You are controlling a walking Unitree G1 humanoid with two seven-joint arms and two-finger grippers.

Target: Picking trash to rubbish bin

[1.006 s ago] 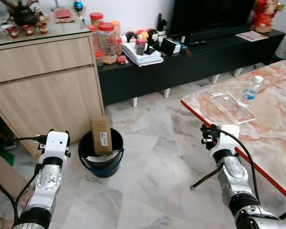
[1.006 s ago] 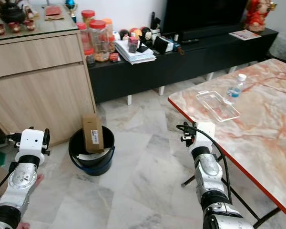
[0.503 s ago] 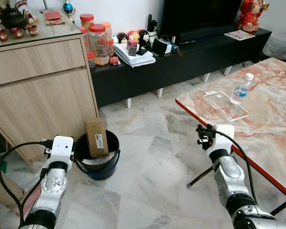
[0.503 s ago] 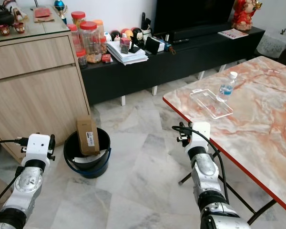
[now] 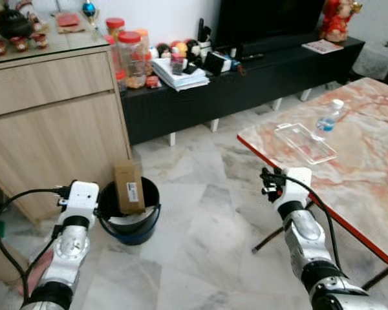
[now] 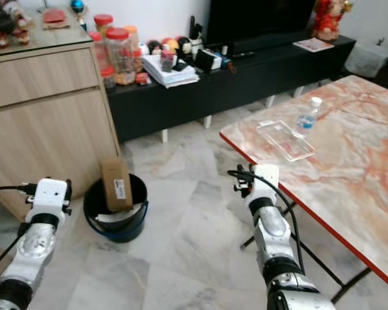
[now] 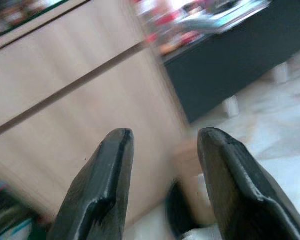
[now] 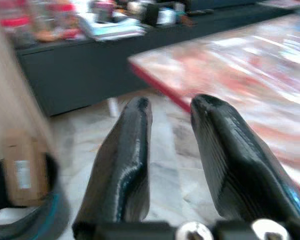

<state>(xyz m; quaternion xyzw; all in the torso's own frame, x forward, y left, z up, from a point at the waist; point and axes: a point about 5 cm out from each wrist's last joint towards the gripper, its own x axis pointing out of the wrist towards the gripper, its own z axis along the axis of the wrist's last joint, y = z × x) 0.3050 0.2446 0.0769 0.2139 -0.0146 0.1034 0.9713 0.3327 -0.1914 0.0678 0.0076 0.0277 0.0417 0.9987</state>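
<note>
Left claw parted, empty — right claw likewise

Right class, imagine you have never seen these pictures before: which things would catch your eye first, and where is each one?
First, the brown cardboard box standing on end in the dark rubbish bin on the floor beside the wooden cabinet. Next, the red-edged marble table on the right, carrying a clear plastic tray and a water bottle beside it. Both arms reach forward, the left gripper and right gripper with jaws apart, holding nothing.

Marble table with bottle, clear tray
</note>
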